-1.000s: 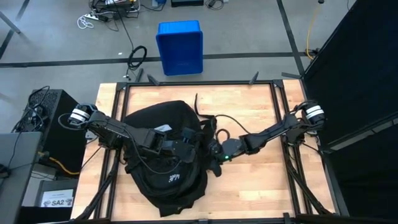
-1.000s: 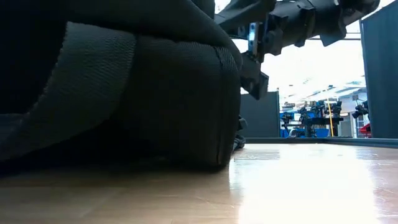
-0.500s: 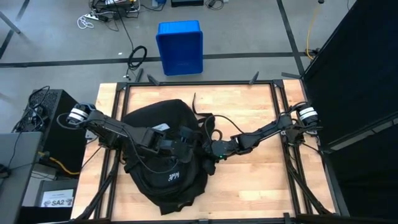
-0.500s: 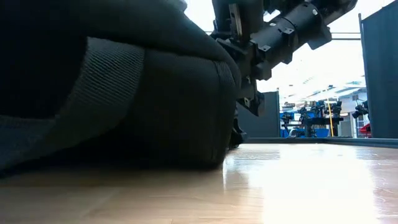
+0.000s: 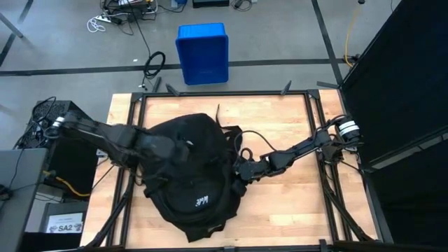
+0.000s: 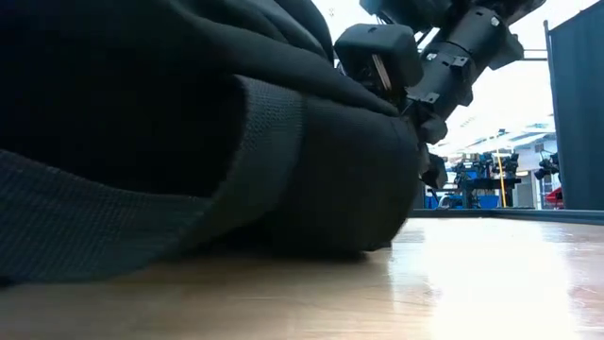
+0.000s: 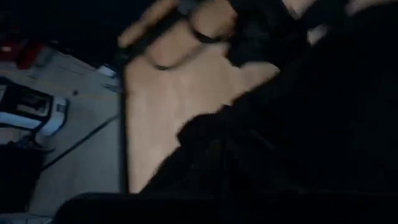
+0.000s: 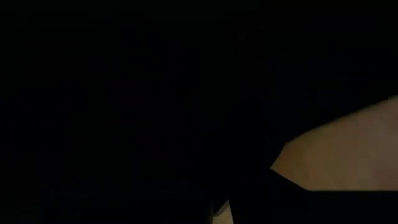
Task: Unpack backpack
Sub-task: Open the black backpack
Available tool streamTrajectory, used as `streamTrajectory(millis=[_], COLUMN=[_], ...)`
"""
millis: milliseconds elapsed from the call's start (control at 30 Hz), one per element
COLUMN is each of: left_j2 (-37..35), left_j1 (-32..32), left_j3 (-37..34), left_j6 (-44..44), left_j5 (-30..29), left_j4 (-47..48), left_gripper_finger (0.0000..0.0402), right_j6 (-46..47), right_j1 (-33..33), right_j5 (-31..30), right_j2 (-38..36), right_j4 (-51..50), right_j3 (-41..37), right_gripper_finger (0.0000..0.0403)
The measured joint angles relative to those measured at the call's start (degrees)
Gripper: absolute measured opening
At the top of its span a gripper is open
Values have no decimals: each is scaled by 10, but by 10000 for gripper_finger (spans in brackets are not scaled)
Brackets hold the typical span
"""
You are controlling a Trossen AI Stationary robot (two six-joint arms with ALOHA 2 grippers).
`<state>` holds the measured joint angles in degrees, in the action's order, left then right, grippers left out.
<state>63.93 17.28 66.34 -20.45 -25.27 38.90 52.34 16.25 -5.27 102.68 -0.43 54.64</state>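
Observation:
The black backpack lies flat on the wooden table, with small white lettering on its front toward the near edge. In the low view it fills the picture's left. My left gripper is over the backpack's far half; its fingers are lost against the black cloth, shut. My right gripper is shut at the backpack's right side, and in the low view it sits at the bag's upper edge. The right wrist view shows almost only black cloth. My left gripper is raised high over the backpack; I cannot tell whether it touches or holds the cloth. My right gripper comes slanting from the table's right onto the backpack's right side edge. The cloth hides its fingers, so the part held cannot be told. The backpack rests on the table.
A blue plastic bin stands on the floor beyond the table's far edge. Bare table lies to the backpack's right. Black frame rails run along the table's sides, and a black curtain stands at the right.
My right gripper has gone down at the backpack's right side, and shut. My left arm has drawn back toward the table's left edge. The backpack's near right side has bulged out toward the right, and its white label barely shows now.

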Motion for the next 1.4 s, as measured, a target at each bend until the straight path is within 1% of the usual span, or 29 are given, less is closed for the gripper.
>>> streamTrajectory(millis=[67, 167, 200, 233, 333, 400, 467, 533, 633, 733, 833, 967, 1200, 1300, 1400], left_j2=[-14, -13, -8, 0, 34, 69, 104, 136, 181, 210, 224, 233, 251, 271, 292], left_j1=[1, 9, 17, 29, 75, 109, 140, 165, 189, 203, 211, 210, 206, 197, 187], left_j3=[0, 0, -1, -1, 0, 0, -2, -2, -1, -2, -1, -1, -1, -1, -1], left_j6=[33, 90, 105, 120, 149, 167, 192, 231, 279, 268, 253, 253, 313, 351, 384], left_j5=[40, 133, 154, 163, 154, 119, 72, 38, 28, 24, 28, 29, 22, 13, 13], left_j4=[-12, -45, -54, -66, -79, -76, -74, -89, -128, -176, -208, -220, -277, -285, -286], left_gripper_finger=[1, 1, 1, 1, 0, 0, 0, 0, 1, 8, 33, 88, 191, 220, 236], right_j6=[-4, -14, -14, -15, -15, -15, -15, -15, -15, -15, -15, -15, -23, -23, -23], right_j1=[0, -3, -5, -7, -10, -12, -13, -14, -16, -17, -17, -17, -19, -19, -19], right_j5=[2, 7, 10, 11, 12, 12, 12, 12, 12, 10, 10, 9, 5, 4, 3], right_j2=[1, 3, 3, 3, 3, 3, 3, 3, 3, 3, 3, 3, 3, 3, 3], right_j4=[14, 32, 35, 38, 40, 44, 45, 49, 49, 50, 55, 61, 71, 75, 80], right_j3=[-1, -3, -3, -3, -3, -3, -3, -3, -3, -3, -3, -3, -2, -2, -2], right_gripper_finger=[1, 1, 1, 1, 3, 4, 4, 4, 9, 17, 23, 28, 24, 25, 28])
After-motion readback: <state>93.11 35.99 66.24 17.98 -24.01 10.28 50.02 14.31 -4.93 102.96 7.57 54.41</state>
